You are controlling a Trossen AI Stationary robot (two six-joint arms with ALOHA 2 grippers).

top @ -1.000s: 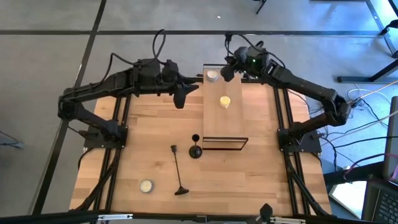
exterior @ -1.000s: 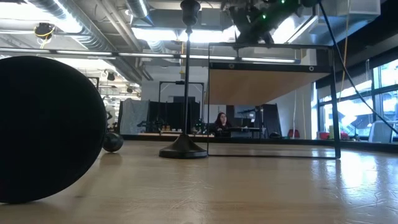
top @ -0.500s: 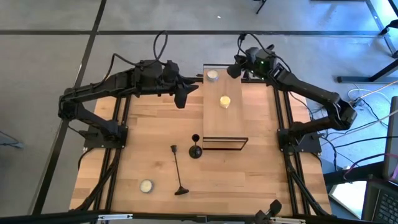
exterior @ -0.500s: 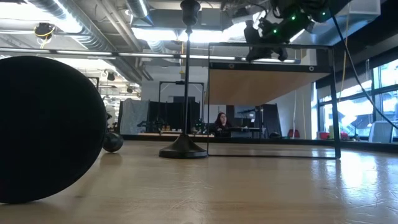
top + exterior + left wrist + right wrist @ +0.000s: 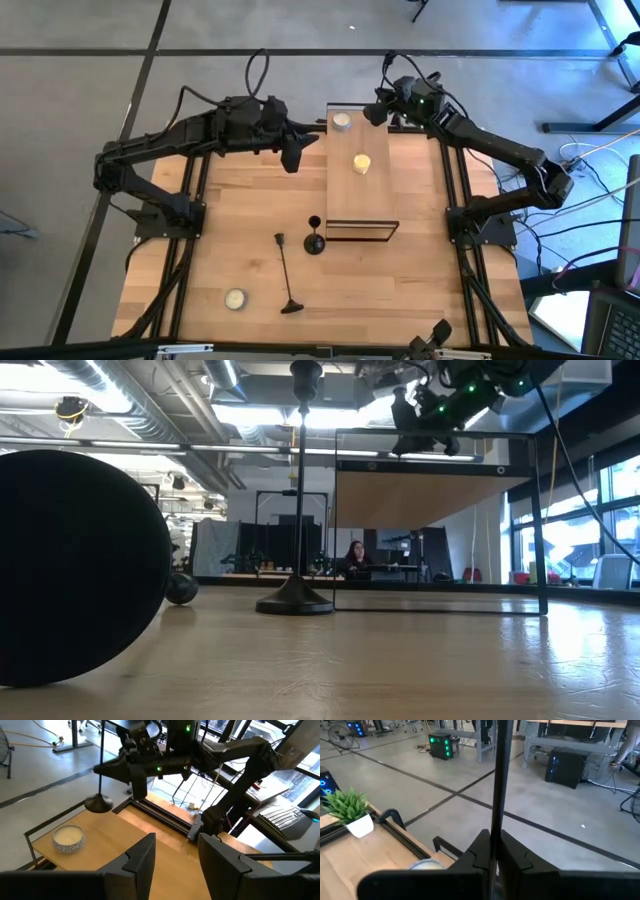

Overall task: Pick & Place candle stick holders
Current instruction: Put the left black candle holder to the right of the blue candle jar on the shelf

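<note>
Your right gripper is clamped tight on the stem of a tall candle stick holder, up over the far end of the raised wooden shelf; in the left wrist view that holder's round base hangs just above the shelf's far edge, near the white candle. Your left gripper sits partly open with nothing between its fingers, hovering just beside the shelf on its left, near the far end. Versus a second ago: the right gripper has shifted rightward along the far end of the shelf and off the white candle; over the last half second it barely moved. The left arm hasn't moved. Count: three holders, one in the right gripper, one tall holder upright on the table touching or just beside the near left corner of the shelf frame, one tall holder lying flat on the table nearer you. Three candles: white and yellow candle on the shelf, one more candle on the table near the flat holder's base. One small potted plant shows in the right wrist view.
</note>
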